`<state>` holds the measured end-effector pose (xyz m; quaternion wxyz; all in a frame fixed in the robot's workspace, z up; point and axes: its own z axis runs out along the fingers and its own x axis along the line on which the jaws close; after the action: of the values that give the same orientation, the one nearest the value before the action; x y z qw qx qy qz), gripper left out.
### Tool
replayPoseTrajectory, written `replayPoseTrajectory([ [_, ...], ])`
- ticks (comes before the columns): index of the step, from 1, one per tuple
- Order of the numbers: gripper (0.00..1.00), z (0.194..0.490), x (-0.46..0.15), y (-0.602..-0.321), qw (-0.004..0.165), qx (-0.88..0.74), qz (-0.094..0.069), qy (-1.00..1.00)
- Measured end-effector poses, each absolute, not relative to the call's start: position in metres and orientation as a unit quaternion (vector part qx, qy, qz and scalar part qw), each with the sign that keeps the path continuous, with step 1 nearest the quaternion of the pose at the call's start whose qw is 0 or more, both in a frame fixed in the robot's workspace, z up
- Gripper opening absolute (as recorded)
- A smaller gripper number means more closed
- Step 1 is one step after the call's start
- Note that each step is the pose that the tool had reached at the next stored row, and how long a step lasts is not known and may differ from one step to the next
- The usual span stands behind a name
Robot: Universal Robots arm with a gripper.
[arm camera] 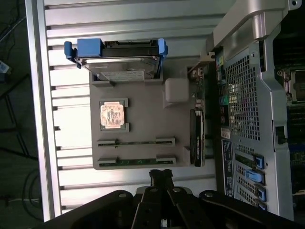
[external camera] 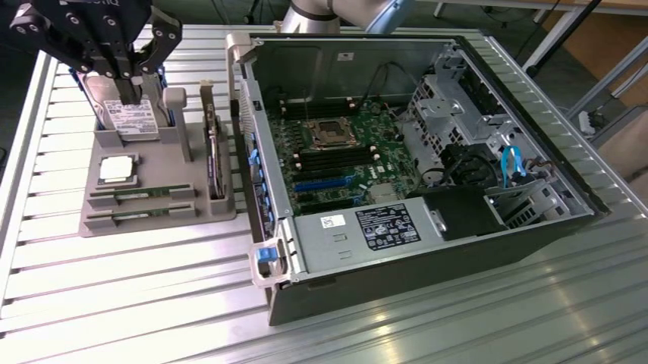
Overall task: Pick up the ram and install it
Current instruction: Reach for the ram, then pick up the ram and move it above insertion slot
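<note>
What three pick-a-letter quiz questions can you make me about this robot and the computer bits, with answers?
1. Where do the ram sticks lie? A) in the grey tray B) inside the computer C) on the floor
2. How many ram sticks are in the tray? A) one B) two C) four
3. How is the claw? A) wide open B) shut and empty C) gripping a ram stick

Answers: 1 A, both sit in the tray's slots. 2 B, two green sticks lie side by side. 3 B, its fingers meet with nothing between them.
</note>
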<state>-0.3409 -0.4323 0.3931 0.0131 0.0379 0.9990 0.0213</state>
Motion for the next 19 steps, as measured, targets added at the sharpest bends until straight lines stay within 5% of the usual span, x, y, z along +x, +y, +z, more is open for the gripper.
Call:
replayPoseTrajectory([
  [19, 0.1, 0.3931, -0.3409, -0.4364, 0.013, 0.038, 0.021, 0.999],
])
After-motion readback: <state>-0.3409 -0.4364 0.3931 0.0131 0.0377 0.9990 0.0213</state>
